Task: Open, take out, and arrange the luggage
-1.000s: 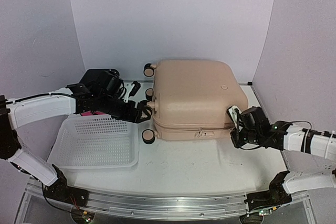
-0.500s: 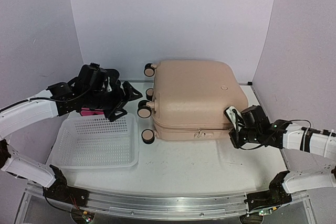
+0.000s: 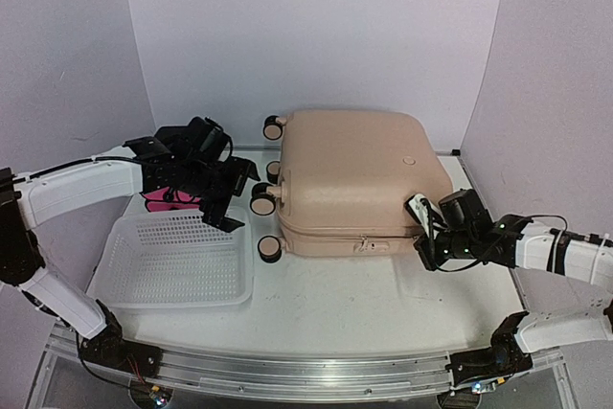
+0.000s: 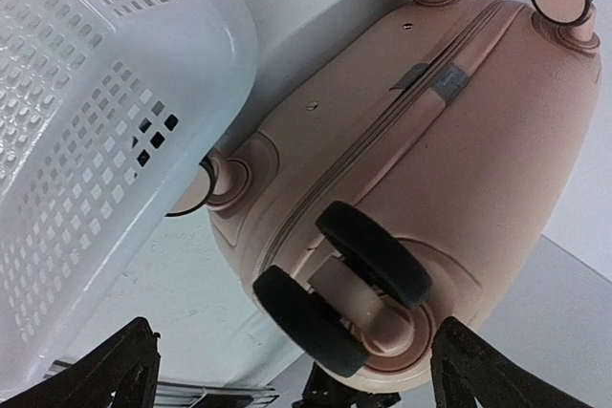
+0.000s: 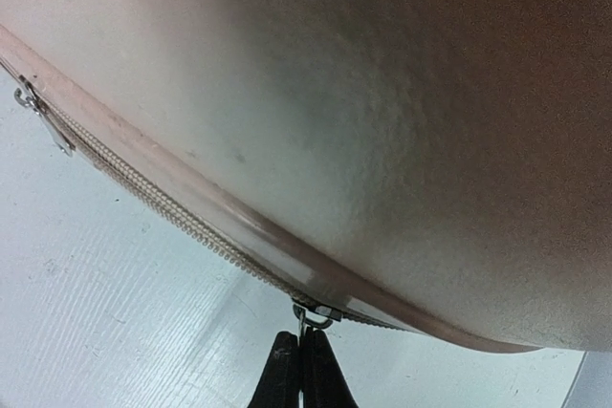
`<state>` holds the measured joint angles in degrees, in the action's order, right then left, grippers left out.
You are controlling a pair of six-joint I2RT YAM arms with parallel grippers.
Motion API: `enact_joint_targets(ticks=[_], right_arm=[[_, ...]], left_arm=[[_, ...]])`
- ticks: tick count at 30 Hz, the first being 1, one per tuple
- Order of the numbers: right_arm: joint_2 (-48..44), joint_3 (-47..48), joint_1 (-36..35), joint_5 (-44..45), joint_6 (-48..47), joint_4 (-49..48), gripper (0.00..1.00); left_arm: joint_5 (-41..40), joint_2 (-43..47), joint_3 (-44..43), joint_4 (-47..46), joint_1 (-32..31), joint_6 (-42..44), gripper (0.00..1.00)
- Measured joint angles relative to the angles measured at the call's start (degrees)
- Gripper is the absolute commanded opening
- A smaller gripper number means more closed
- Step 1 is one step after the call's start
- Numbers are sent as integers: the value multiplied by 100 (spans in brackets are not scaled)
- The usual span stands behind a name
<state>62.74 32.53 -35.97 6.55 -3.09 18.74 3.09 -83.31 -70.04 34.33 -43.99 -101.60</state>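
One luggage (image 3: 350, 174) lies flat and partly unzipped on the surface (image 3: 383, 304). Its long axis runs left to right, and its four wheels (image 4: 373, 255) point left. One white basket (image 3: 177, 261) stands just beside them. The left gripper (image 3: 238, 196) is spread wide apart near the wheels. The right gripper (image 5: 301, 351) is clamped on a zipper pull (image 5: 308, 320).

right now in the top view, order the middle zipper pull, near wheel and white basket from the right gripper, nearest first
From the right gripper:
1. middle zipper pull: middle of the luggage's near edge
2. near wheel: luggage's near-left corner
3. white basket: far left
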Motion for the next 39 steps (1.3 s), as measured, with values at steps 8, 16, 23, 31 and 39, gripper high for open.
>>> enact_joint_targets(ticks=[8, 16, 23, 31, 39], right_arm=[[-17, 13, 0, -33, 13, 55, 0], [-26, 46, -2, -48, 81, 118, 0], [-151, 118, -20, -22, 70, 474, 0], [-553, -26, -72, 234, 42, 737, 0], [-1178, -511, 498, 162, 332, 496, 0]], left_arm=[[-256, -920, -706, 15, -262, -831, 99], [-601, -1731, -1327, 254, -391, -1119, 68], [-890, -1766, -1338, 74, -365, -1530, 36], [-903, -1781, -1338, 57, -323, -1342, 21], [-710, -1781, -1333, 9, -201, -1064, 11]])
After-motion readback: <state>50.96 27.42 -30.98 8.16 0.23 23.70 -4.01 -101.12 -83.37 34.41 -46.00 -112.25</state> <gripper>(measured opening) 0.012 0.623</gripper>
